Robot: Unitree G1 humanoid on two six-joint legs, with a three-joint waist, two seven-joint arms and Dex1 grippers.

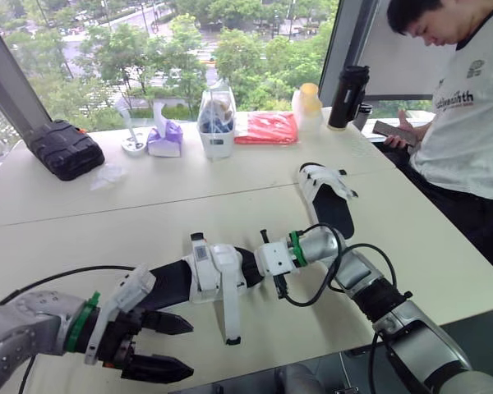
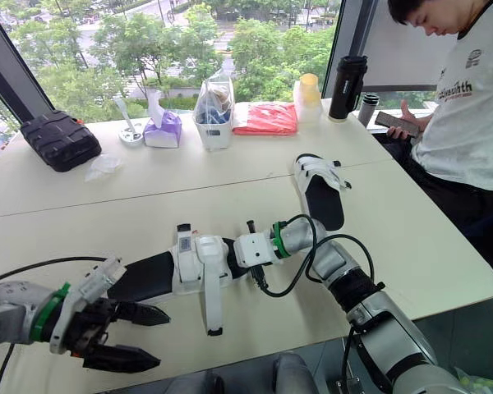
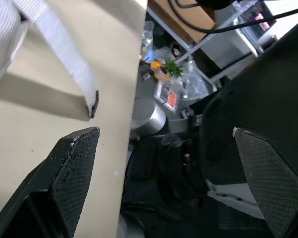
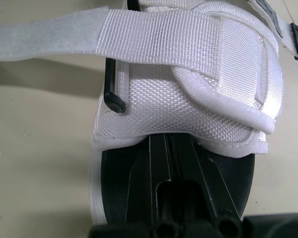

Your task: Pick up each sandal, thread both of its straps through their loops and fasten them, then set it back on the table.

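Nearest, at the left, the left gripper (image 1: 174, 350) hung open over the table (image 1: 82, 213) edge, apart from the sandal (image 1: 209, 275) lying in the near middle. The sandal's loose strap (image 1: 230, 312) trailed toward the near edge, its black tip free. The right gripper (image 4: 169, 148) pointed left into the sandal, its fingers (image 4: 159, 163) pressed together and tucked under the white upper; whether they pinched anything was hidden. The step looked to be threading. The left gripper would do best to take the strap close to its tip, keep it flat and untwisted, and feed it to the black loop (image 4: 114, 96) while the right kept the sole from sliding. Farther right lay the second sandal (image 1: 324, 197). Along the far edge, a clear tub (image 1: 216, 123) held a bag with blue items, and a purple pack (image 1: 164, 141) had a tissue sticking up. The black case (image 1: 64, 149) and the flask (image 1: 347, 97) were closed, their contents unseen.
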